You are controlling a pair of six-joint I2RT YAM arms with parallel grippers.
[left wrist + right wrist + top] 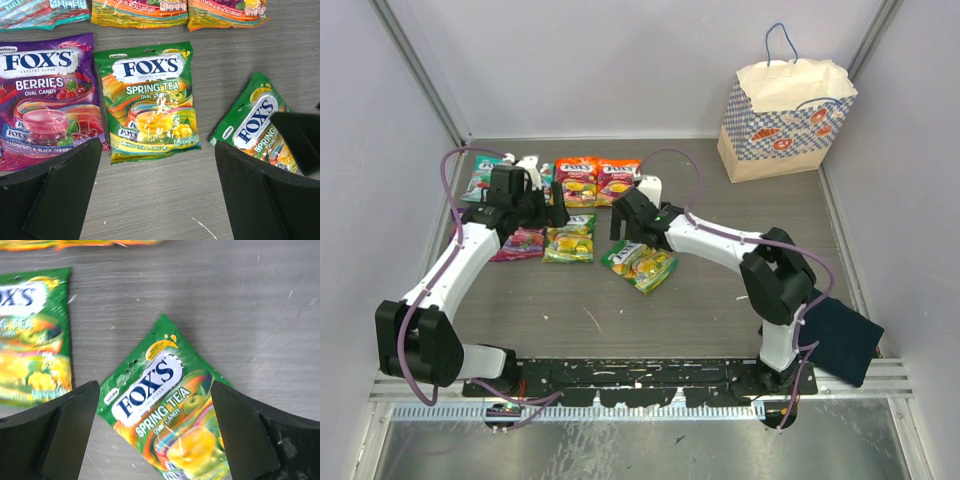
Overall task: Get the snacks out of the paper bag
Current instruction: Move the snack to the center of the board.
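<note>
The paper bag (785,115) stands upright at the far right of the table, apart from both arms. Several snacks lie flat at the centre left: two teal ones (480,180), two orange ones (576,180), two purple ones (45,100), a green one (150,100) and a tilted green one (170,405). My left gripper (157,167) is open over the straight green packet. Also open, my right gripper (155,390) hovers above the tilted green packet, with a finger on either side of it. Neither gripper holds anything.
A dark navy folded cloth (842,340) lies at the near right beside the right arm's base. Grey walls close in the table (720,300) on three sides. The two grippers are close together near the packets.
</note>
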